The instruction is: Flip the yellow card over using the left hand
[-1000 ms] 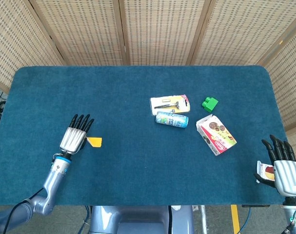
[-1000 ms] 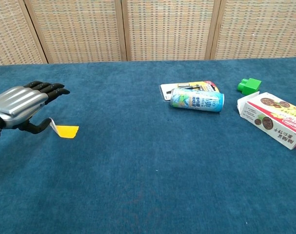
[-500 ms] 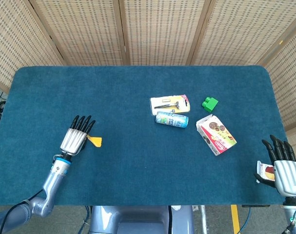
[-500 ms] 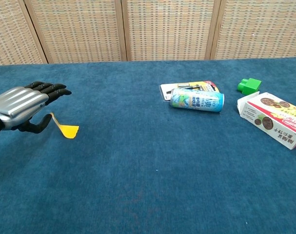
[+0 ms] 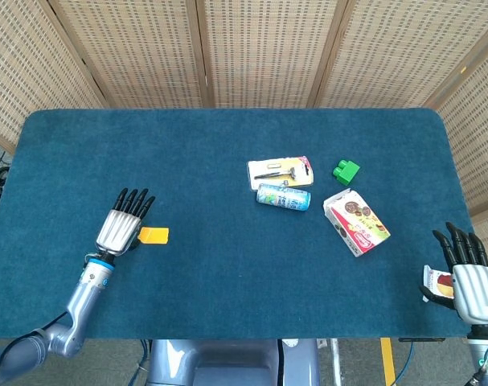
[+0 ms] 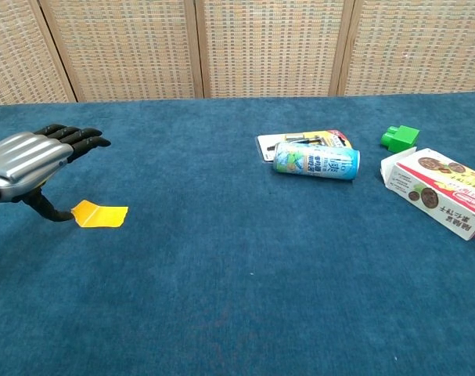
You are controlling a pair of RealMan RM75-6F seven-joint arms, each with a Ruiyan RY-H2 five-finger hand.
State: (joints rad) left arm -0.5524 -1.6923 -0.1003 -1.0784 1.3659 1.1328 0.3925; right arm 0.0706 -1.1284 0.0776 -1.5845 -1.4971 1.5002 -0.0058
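The yellow card point(image 5: 153, 235) lies with its left end bent up a little on the blue table point(image 5: 227, 145), near its front left. My left hand point(image 5: 123, 221) hovers just left of the card, palm down with its fingers stretched out and apart. In the chest view the left hand point(image 6: 30, 157) sits above and to the left of the card point(image 6: 100, 213), and its thumb curls down to the card's left edge. Whether the thumb touches the card is unclear. Nothing is held in that hand. My right hand point(image 5: 469, 277) stays at the table's front right corner with its fingers spread.
A blue can point(image 5: 283, 196) lies on its side mid-table in front of a carded razor pack point(image 5: 280, 170). To the right are a green block point(image 5: 346, 170) and a cookie box point(image 5: 356, 222). A small white and red packet point(image 5: 436, 283) sits beside my right hand.
The card's left edge was lifted and the card stood tilted half a second ago; now its left end is still bent up a little. My left hand has risen slightly. The right hand has not moved.
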